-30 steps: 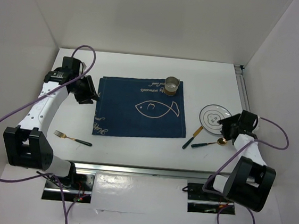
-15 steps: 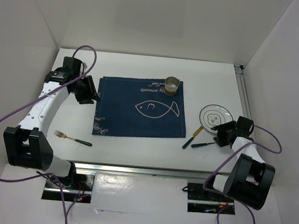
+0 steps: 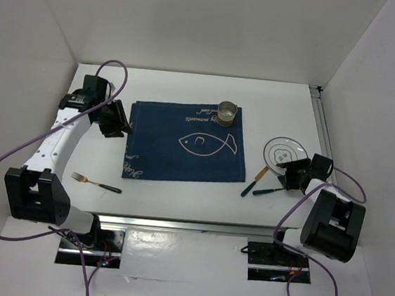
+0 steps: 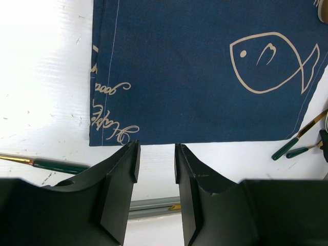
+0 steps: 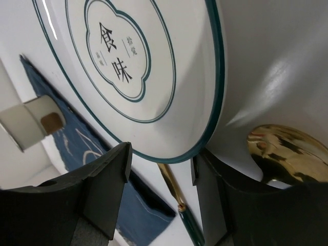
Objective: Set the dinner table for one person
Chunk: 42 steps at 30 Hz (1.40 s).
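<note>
On the white dinner table lies a dark blue mat with a fish outline, and a small cup stands at its far edge. The white plate sits right of the mat, with a knife and a spoon below it. A fork lies near the front left. My left gripper hovers open and empty at the mat's left edge. My right gripper is open at the plate's near rim, the spoon bowl beside its right finger.
In the left wrist view the mat fills the top, the fork handle lies at left, and the knife and spoon handles at right. A metal rail runs along the table's right edge. White walls enclose three sides.
My right gripper has moved left and down toward the plate's near rim, now covering the spoon bowl in the top view. The left arm has not moved.
</note>
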{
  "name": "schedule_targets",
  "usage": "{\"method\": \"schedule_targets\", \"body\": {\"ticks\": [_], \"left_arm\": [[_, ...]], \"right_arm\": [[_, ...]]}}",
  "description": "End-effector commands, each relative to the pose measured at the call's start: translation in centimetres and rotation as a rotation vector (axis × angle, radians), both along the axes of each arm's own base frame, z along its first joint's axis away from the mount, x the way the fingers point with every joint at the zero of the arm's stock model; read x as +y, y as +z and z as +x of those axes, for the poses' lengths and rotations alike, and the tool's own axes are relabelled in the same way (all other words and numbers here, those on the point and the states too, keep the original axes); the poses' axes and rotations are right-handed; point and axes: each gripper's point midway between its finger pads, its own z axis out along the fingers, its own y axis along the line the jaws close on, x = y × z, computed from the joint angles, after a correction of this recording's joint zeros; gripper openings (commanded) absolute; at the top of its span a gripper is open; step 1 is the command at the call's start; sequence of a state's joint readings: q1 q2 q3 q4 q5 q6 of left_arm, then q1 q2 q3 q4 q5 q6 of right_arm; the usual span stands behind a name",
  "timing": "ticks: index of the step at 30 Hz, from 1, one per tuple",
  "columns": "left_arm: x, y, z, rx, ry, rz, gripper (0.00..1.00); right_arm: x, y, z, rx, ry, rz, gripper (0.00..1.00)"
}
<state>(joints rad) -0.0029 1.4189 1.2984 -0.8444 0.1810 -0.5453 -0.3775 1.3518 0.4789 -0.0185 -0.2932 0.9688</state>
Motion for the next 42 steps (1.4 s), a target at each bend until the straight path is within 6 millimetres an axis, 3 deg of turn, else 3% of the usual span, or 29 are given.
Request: {"method": "schedule_targets", "body": {"ticks": [1, 8, 11, 16, 21, 23, 31, 32, 35, 38, 40, 41, 42], "left_arm": [[-0.2, 1.3, 0.9, -0.052, -0.029, 0.005, 0.5], [0.0, 0.9, 0.8, -0.033, -0.024, 0.013, 0.5], [0.0, 0.9, 0.8, -0.027, -0.032, 0.017, 0.5], [0.0, 0.9, 0.8, -0.027, -0.032, 0.017, 0.5], [0.0, 1.1, 0.8, -0.029, -0.04, 0.022, 0.5], [0.0, 1.4, 1.0, -0.038, -0.04, 0.022, 0.5], [0.0, 1.4, 1.0, -0.038, -0.04, 0.022, 0.5], [0.0, 1.4, 1.0, -0.038, -0.04, 0.022, 0.5], [-0.1, 1.5, 0.9, -0.041, -0.056, 0.018, 0.51], [0.1, 1.4, 1.2, -0.033, -0.06, 0.032, 0.55], [0.6, 1.6, 1.3, -0.033, -0.046, 0.056, 0.55], [1.0, 1.5, 1.4, -0.031, -0.025, 0.072, 0.55], [1.1, 1.4, 1.1, -0.025, -0.009, 0.073, 0.56]], "right_arm": [[-0.6, -0.8, 0.5, -0.014, -0.084, 0.024, 0.61], [-1.4, -1.8, 0.1, 0.008, -0.215, 0.06, 0.56], [-1.8, -2.5, -0.5, 0.032, -0.275, 0.066, 0.42], [-2.4, -1.6, -0.9, -0.018, -0.365, 0.073, 0.37], [-2.6, -0.5, -0.8, -0.057, -0.388, 0.073, 0.0], [-2.4, 0.9, -0.6, -0.086, -0.377, 0.078, 0.0], [-2.5, 12.4, 1.5, -0.375, -0.278, -0.01, 0.0], [-2.6, 13.0, 1.5, -0.389, -0.256, -0.041, 0.0], [-1.4, 16.6, 2.2, -0.483, -0.155, -0.05, 0.0], [1.7, 19.4, 3.3, -0.556, 0.038, -0.033, 0.0], [5.5, 21.2, 4.0, -0.593, 0.211, -0.026, 0.0], [7.1, 21.0, 4.6, -0.601, 0.29, -0.04, 0.0], [10.4, 21.0, 4.4, -0.596, 0.394, -0.021, 0.0]]}}
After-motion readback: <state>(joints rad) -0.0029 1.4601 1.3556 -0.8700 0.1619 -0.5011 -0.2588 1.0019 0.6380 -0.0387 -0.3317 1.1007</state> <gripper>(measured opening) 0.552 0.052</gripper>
